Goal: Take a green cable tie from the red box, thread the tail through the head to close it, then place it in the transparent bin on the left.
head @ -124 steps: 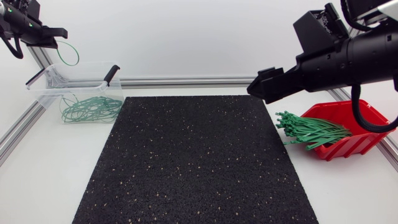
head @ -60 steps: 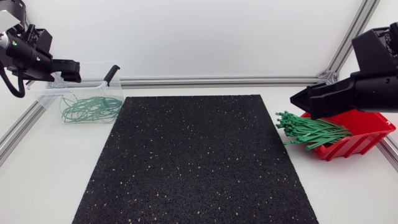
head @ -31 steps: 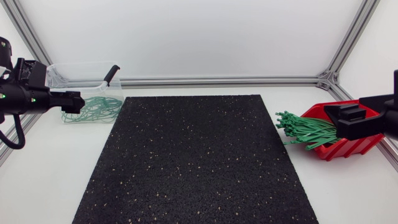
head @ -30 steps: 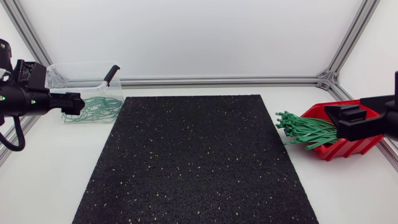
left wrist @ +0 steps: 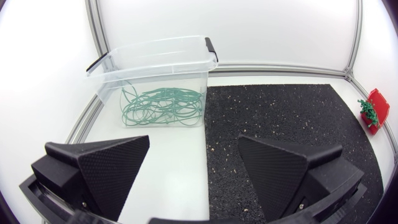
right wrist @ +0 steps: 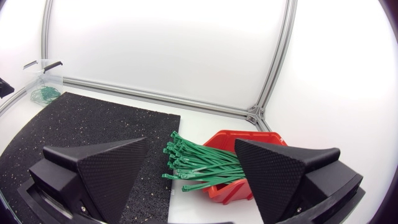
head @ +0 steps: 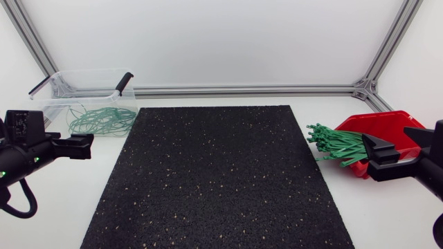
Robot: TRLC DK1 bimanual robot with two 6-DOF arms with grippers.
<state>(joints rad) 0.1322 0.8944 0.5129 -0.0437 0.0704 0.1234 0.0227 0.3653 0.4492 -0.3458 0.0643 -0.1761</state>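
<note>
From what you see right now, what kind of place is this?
Probably a robot lab bench: a white table edged with aluminium rails, a black speckled mat, and a red box of green cable ties opposite a transparent bin.

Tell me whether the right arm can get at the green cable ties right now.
Probably yes. The right gripper is open, and the cable ties lie just ahead of it, spilling over the red box's rim with nothing between.

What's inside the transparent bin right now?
On the floor of the transparent bin lies a tangled heap of looped green cable ties. They overlap, so a count isn't possible, and anything beneath the heap is hidden.
</note>
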